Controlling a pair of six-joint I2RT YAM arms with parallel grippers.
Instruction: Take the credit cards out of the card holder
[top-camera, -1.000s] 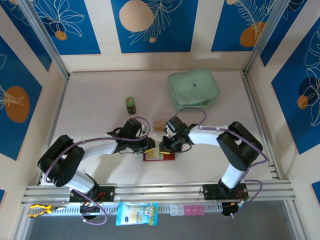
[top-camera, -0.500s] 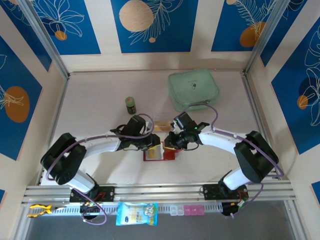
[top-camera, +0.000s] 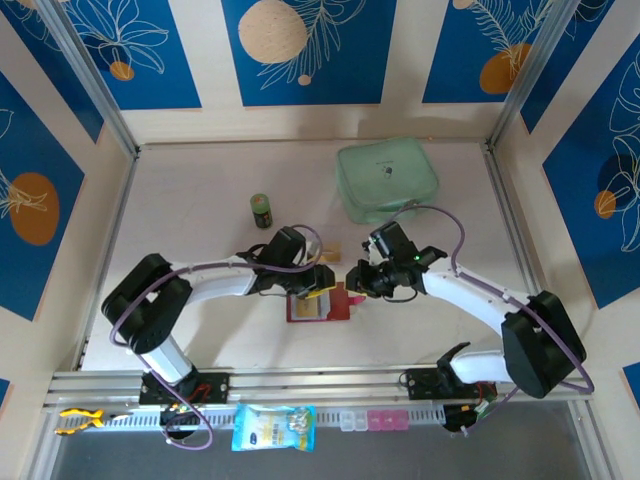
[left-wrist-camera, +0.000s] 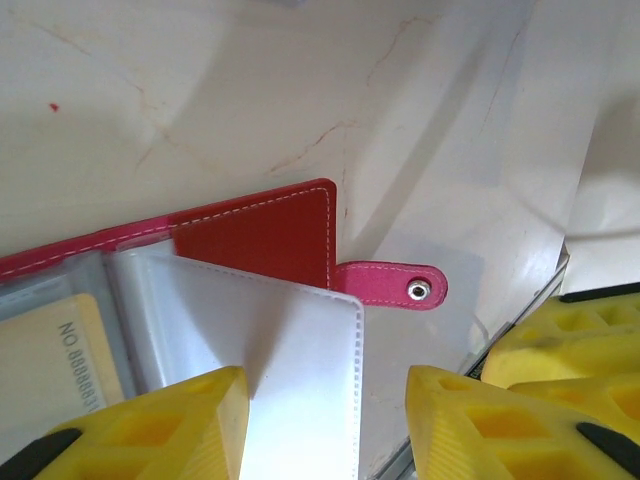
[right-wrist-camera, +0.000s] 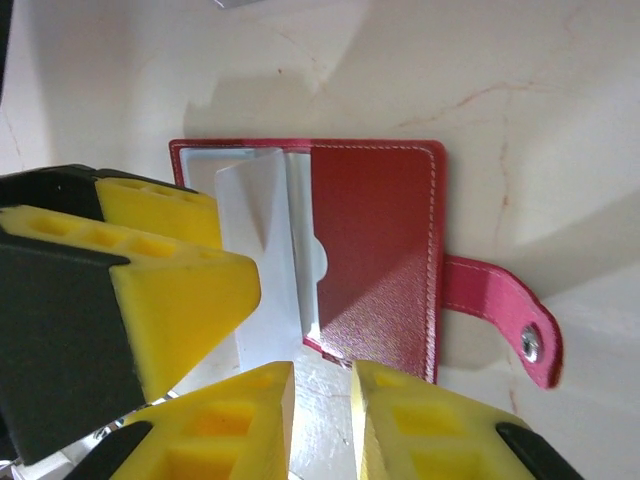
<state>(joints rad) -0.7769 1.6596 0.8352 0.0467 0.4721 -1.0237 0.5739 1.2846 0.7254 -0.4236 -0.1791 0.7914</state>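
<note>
The red card holder (top-camera: 320, 308) lies open on the table, its pinkish snap tab (left-wrist-camera: 392, 285) pointing right. A clear sleeve (left-wrist-camera: 290, 350) lifts off it. A yellow credit card (left-wrist-camera: 55, 355) sits in a sleeve at the left. A tan card (top-camera: 322, 251) lies on the table just behind. My left gripper (left-wrist-camera: 325, 400) is open over the sleeve's free edge, gripping nothing. My right gripper (right-wrist-camera: 322, 390) hovers at the holder's right end, jaws a narrow gap apart with bare table between them. From above, the left gripper (top-camera: 318, 287) and right gripper (top-camera: 357, 284) flank the holder.
A mint-green pouch (top-camera: 387, 180) sits at the back right and a small green bottle (top-camera: 261, 210) at the back left. The metal rail (top-camera: 320, 382) runs along the near edge. The two grippers' yellow fingers (right-wrist-camera: 170, 285) stand very close together.
The left jaws have opened and moved right over the holder. The right gripper has drawn back to the right, off the holder, and opened slightly. The snap tab now lies uncovered.
</note>
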